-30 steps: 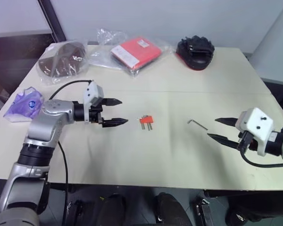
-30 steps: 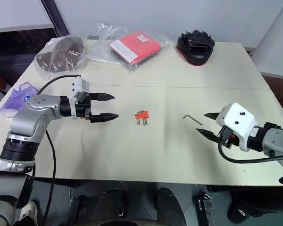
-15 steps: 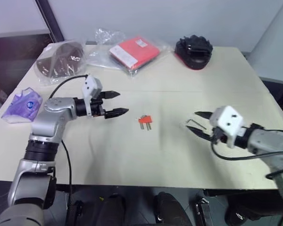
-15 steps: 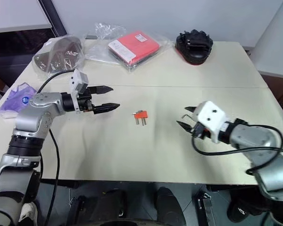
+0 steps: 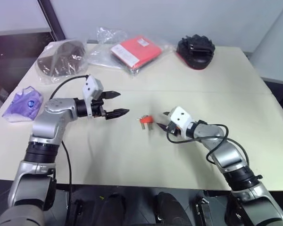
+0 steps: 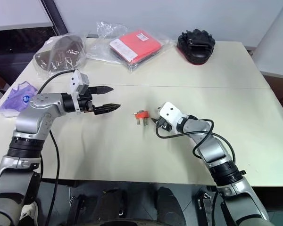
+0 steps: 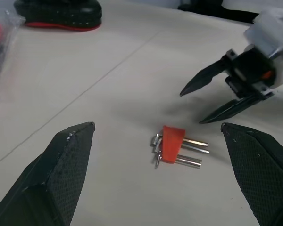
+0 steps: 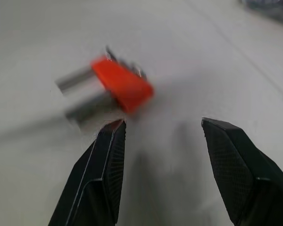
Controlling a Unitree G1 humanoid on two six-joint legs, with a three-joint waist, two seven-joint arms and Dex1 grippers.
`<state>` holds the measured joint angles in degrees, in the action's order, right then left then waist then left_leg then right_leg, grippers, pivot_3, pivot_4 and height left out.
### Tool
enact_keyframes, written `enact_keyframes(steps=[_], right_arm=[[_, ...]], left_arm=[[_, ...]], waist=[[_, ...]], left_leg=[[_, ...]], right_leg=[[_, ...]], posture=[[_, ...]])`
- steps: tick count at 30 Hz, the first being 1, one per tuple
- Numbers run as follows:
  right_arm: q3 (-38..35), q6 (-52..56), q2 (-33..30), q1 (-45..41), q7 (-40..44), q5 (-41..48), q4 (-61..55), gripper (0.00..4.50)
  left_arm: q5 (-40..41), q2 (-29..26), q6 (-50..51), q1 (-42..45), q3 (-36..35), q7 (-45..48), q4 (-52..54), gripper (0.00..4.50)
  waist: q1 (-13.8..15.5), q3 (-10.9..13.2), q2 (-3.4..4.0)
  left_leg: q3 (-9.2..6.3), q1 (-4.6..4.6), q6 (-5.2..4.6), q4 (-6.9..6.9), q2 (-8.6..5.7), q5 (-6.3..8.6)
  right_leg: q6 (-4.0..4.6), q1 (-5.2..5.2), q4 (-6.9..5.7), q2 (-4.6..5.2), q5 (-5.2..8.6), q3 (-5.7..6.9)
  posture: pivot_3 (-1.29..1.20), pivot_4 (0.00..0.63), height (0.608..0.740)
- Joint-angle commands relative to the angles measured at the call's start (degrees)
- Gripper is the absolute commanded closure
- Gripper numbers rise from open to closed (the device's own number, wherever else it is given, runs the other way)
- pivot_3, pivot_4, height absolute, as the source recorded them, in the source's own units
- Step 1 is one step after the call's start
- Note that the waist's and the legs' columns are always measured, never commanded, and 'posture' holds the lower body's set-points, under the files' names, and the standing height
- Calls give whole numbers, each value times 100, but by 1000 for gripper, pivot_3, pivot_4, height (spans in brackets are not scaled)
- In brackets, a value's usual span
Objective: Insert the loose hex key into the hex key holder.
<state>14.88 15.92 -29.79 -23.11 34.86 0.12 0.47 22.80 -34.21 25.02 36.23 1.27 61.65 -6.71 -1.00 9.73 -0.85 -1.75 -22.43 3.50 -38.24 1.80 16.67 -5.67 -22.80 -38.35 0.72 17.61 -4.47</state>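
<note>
The small orange-red plastic hex key holder [image 5: 145,119], with short grey metal keys sticking out of it, lay flat on the pale beige table [image 5: 132,160] near its middle. Just beside it, on the robot's right, the right gripper [image 5: 164,119] hovered with its black fingers parted and nothing between them, tips pointing at the holder. On the other side, a little apart, the left gripper [image 5: 117,103] stood wide open and empty, aimed at the same block.
</note>
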Motion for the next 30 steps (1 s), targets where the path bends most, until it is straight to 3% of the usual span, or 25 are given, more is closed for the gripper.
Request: enact_keyframes(steps=[1,30], right_arm=[[-44,-240,109,-101,67,-43,30,1853],[249,-348,1197,-366,304,-288,733,1853]], left_arm=[[78,-53,41,-7,-144,-63,252,18],[221,-74,175,-171,-220,-352,618,18]], waist=[[-8,0,0],[-45,0,0]], left_leg=[[-1,1,0,0,1,0],[-2,6,0,0,2,0]], right_leg=[[0,0,-4,-2,0,0],[0,-1,-13,-3,0,0]], posture=[[0,150,740],[0,150,740]])
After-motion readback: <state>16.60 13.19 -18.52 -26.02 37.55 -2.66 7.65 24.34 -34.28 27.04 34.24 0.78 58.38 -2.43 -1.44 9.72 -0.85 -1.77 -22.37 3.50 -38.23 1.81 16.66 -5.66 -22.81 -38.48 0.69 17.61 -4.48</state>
